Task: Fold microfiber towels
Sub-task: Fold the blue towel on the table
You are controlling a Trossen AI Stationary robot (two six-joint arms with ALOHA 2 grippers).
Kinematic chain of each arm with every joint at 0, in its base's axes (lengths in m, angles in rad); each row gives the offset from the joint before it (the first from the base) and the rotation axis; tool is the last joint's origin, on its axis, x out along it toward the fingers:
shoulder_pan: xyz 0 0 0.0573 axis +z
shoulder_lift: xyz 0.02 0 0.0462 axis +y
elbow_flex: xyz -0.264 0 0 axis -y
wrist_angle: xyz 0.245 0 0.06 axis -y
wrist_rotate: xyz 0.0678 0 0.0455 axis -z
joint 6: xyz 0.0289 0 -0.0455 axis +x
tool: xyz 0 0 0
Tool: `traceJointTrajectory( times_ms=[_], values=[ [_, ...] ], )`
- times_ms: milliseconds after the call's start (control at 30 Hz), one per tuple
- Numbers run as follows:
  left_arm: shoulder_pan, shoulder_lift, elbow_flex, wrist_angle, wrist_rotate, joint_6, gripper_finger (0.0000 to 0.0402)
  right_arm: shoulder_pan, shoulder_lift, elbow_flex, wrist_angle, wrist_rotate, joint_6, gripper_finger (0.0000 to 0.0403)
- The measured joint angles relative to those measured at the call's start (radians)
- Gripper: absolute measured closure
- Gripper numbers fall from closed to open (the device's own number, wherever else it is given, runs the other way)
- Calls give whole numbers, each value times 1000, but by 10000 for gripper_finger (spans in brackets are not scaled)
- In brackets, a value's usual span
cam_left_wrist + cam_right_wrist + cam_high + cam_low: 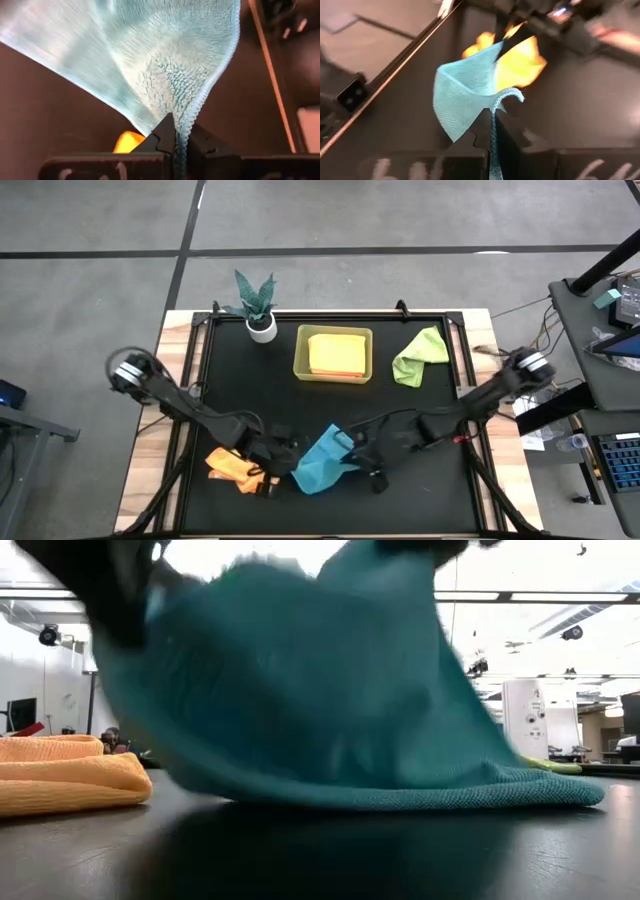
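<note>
The teal towel [325, 460] hangs limp near the tabletop's front edge, light and floppy, best held by its hemmed corners. The left gripper [176, 142] and right gripper [491, 131] are each clamped on one corner. The black mat [430, 490] looks smooth; a bright workshop with ceiling beams lies behind.
</note>
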Motion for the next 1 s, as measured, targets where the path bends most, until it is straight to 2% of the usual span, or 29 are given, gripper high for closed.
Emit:
traceJointTrajectory(
  times_ms=[67, 267, 367, 500, 667, 800, 1000],
  values=[
    [7, -56, 6, -22, -47, 3, 402, 25, -80, 0, -41, 99, -28, 394],
    [95, -252, 4, -40, -68, 76, 402, 44, -254, -1, -99, 399, -121, 394],
    [178, -333, 0, -46, -69, 134, 401, 15, -287, -2, -97, 492, -179, 394],
    [295, -422, 6, -71, -69, 260, 402, -39, -311, -3, -88, 565, -267, 394],
    [416, -522, 22, -82, -68, 344, 402, -98, -348, -4, -94, 576, -314, 394],
    [430, -576, 5, -132, -64, 343, 402, -99, -360, -20, -139, 562, -297, 394],
    [352, -551, -106, -108, -53, 244, 402, -84, -337, -105, -222, 373, -99, 394]
  ],
)
